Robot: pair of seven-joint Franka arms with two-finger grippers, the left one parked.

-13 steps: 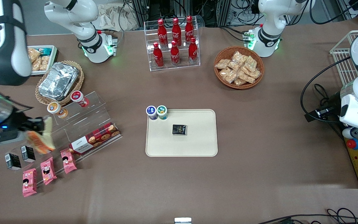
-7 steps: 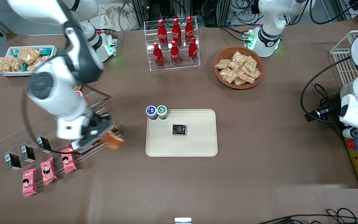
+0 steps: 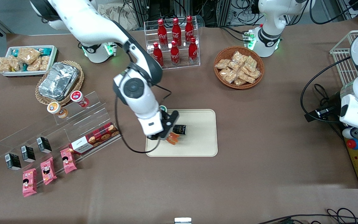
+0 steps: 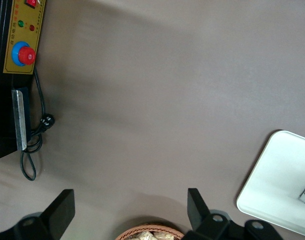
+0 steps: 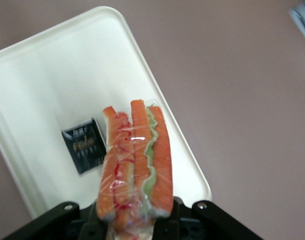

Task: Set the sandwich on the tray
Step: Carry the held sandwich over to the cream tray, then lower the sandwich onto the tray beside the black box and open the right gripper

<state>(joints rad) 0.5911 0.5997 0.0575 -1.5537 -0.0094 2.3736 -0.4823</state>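
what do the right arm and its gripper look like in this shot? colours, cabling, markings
The right arm has glossy white shells with black joint bands and a round dark grey cap at the wrist. The base glows green. A thin black cable loops from the wrist down over the table. The gripper, over the tray, has a white body with a small dark mark and black jaws.

Gripper holds sandwich above tray; black packet beside; two cups at back-left corner.
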